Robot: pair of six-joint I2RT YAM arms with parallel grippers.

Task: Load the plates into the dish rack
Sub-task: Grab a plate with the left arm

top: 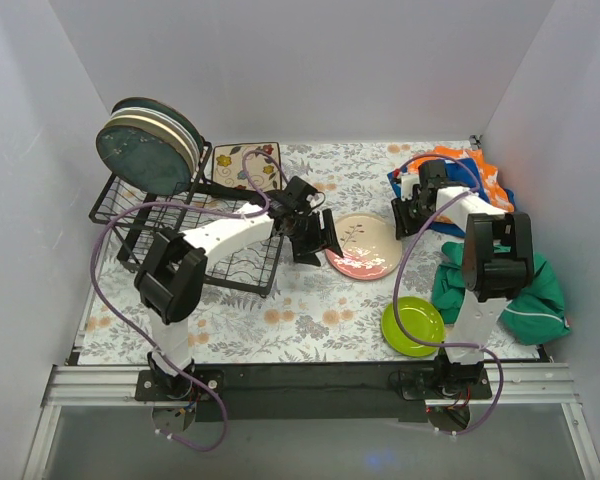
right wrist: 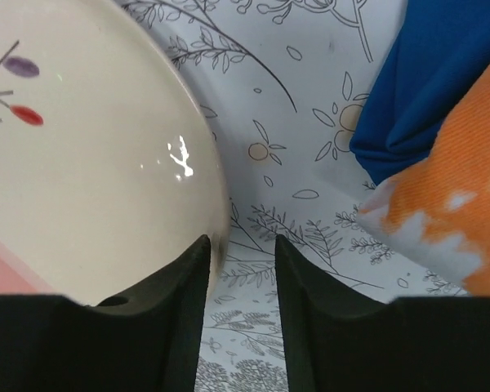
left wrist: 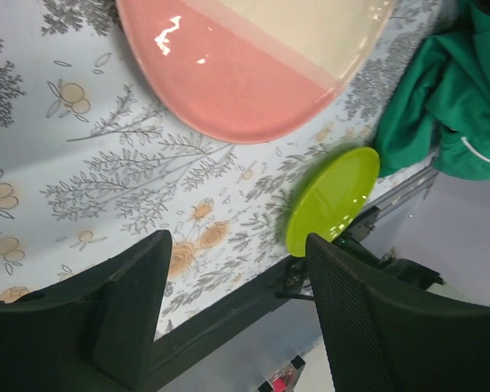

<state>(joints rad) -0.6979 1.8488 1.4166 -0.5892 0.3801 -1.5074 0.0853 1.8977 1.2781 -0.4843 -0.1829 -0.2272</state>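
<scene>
**Pink plate flat on the table, a claw at each side**

Left claw [top: 315, 238] is spread and empty, with the pink plate [top: 363, 245] just ahead of its tips. Right claw [right wrist: 241, 253] is narrowly parted and empty, the plate rim between its fingers. The rack [top: 235, 268], holding stacked plates [top: 150, 140], sits to the left of the left claw. Green plate [top: 413, 326] lies near the right arm's base.

Risk: the glazed rim lies flat, so fingers may skid and shove the plate instead of gripping it.

The top external camera looks steeply down from above the near edge, covering the whole table [top: 310, 300]. The left wrist camera, mid-table, faces the near right corner. The right wrist camera sits very close to the surface, toward the right edge. All three share the pink-cream plate [top: 363, 246].
</scene>
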